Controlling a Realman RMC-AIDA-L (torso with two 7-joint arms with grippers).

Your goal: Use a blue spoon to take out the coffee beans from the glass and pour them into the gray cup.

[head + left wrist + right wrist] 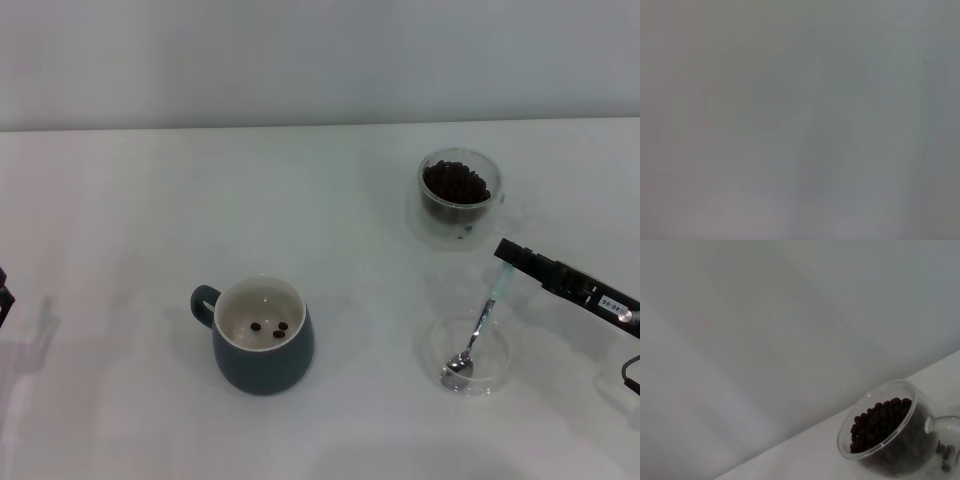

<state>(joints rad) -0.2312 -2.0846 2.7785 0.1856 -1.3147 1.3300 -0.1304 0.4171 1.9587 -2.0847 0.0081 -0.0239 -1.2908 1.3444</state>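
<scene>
The gray cup (pixel 262 340) stands at the front left of centre, with three coffee beans (pixel 270 327) on its cream bottom. The glass (pixel 458 195) stands at the back right, filled with a heap of coffee beans (pixel 456 182). It also shows in the right wrist view (pixel 885 435). My right gripper (pixel 507 258) reaches in from the right and is shut on the top of the blue spoon's handle (pixel 497 292). The spoon is tilted, and its silver bowl rests in a clear saucer (pixel 500 345). A sliver of my left gripper (pixel 4 295) shows at the left edge.
The white table (pixel 330 200) ends at a pale wall behind. The clear saucer sits in front of the glass, to the right of the cup. The left wrist view shows only a blank grey surface.
</scene>
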